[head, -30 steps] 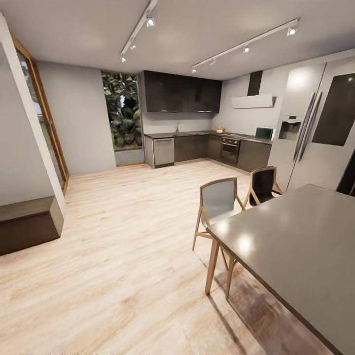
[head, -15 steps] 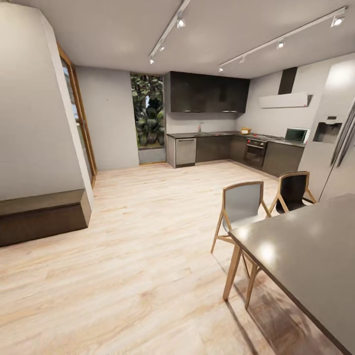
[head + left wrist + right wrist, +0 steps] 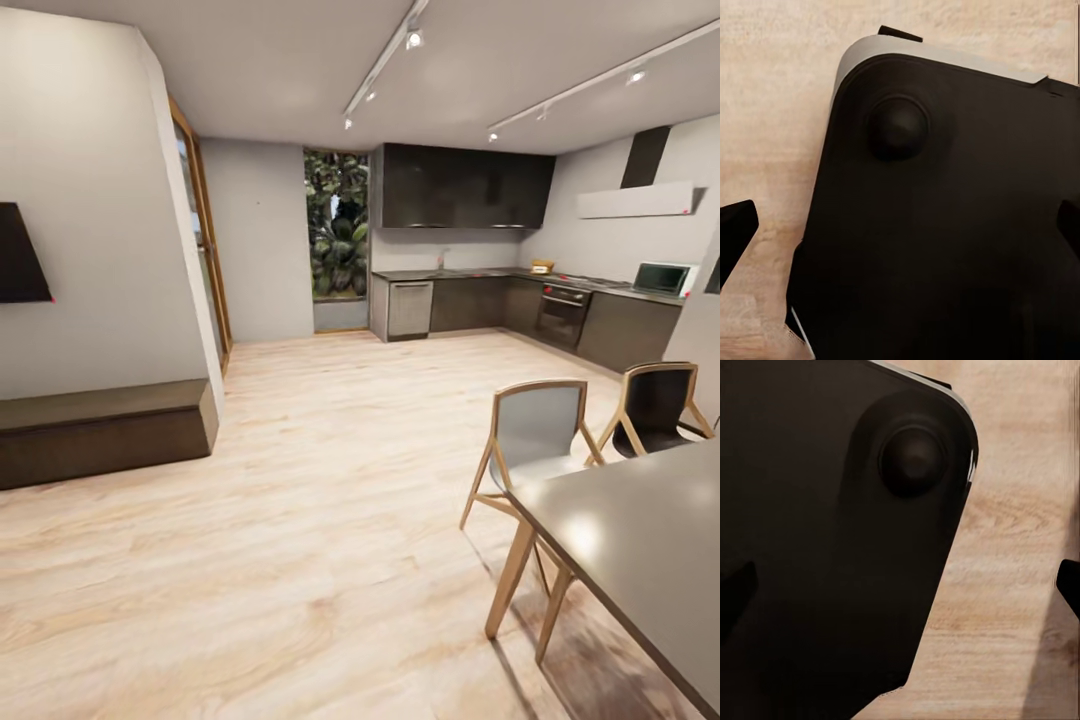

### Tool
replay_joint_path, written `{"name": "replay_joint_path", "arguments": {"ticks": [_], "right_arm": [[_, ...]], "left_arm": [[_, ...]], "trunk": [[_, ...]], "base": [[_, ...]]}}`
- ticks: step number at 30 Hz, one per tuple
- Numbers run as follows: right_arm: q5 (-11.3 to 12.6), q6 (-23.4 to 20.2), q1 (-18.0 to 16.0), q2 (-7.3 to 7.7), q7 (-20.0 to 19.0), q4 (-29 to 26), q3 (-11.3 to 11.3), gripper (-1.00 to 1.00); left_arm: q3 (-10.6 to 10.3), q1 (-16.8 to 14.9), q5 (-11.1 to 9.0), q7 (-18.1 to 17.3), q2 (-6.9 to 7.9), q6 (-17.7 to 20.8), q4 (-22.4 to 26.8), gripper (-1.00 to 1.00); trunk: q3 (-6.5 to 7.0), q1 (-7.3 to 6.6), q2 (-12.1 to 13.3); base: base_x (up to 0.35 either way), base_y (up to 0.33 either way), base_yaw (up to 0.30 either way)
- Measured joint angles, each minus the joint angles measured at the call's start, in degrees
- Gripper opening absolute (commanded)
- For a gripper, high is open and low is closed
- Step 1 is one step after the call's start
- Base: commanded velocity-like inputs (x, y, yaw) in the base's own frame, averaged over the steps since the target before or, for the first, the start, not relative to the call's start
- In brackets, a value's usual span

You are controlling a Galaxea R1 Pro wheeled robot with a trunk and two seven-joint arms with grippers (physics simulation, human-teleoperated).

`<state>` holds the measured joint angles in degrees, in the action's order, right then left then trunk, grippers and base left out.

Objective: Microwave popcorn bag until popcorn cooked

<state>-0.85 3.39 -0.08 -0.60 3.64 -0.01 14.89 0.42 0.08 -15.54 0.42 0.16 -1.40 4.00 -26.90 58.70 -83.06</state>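
The kitchen lies far across the room in the head view. Its grey countertop [image 3: 470, 273] runs along dark cabinets, and the pale microwave [image 3: 662, 278] stands at its right end. A tiny tan object [image 3: 541, 266] sits on the countertop near the corner, too small to tell whether it is the popcorn bag. No popcorn can be made out. My left gripper [image 3: 901, 229] and right gripper [image 3: 904, 592] hang over my black base and the wood floor. Each has its dark fingertips wide apart with nothing between them.
A grey dining table [image 3: 650, 540] and two wooden chairs [image 3: 535, 440] stand close at the right. A dark low bench [image 3: 100, 430] lines the left wall under a black screen [image 3: 20, 255]. Open wood floor [image 3: 330, 450] stretches toward the built-in oven [image 3: 562, 315].
The whole head view has shifted rightward, so the camera has swung left. The fridge has mostly left the picture, and a black wall screen has come in at the left.
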Motion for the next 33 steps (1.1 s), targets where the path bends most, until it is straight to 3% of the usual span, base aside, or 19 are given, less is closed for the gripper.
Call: {"name": "replay_joint_path", "arguments": {"ticks": [14, 23, 33], "right_arm": [[0.0, 0.8, 0.0, -0.03, -0.2, 0.0, 0.0, 1.0], [0.1, 0.7, 0.0, 0.0, -0.1, 0.0, 0.0, 1.0], [0.0, 0.8, 0.0, 0.0, -0.1, 0.0, 0.1, 1.0]], "left_arm": [[0.0, 0.0, 0.0, 0.1, 0.1, 2.4, 0.0, 1.0], [0.0, 0.0, 0.0, 0.1, 0.03, 2.4, 0.0, 1.0], [0.0, 0.0, 0.0, 0.1, 0.01, 2.4, 0.0, 1.0]], "trunk": [[0.0, 0.0, 0.0], [0.0, 0.0, 0.0], [0.0, 0.0, 0.0]], "base": [[0.326, 0.0, 0.003], [0.326, 0.0, 0.208], [0.326, 0.0, 0.019]]}}
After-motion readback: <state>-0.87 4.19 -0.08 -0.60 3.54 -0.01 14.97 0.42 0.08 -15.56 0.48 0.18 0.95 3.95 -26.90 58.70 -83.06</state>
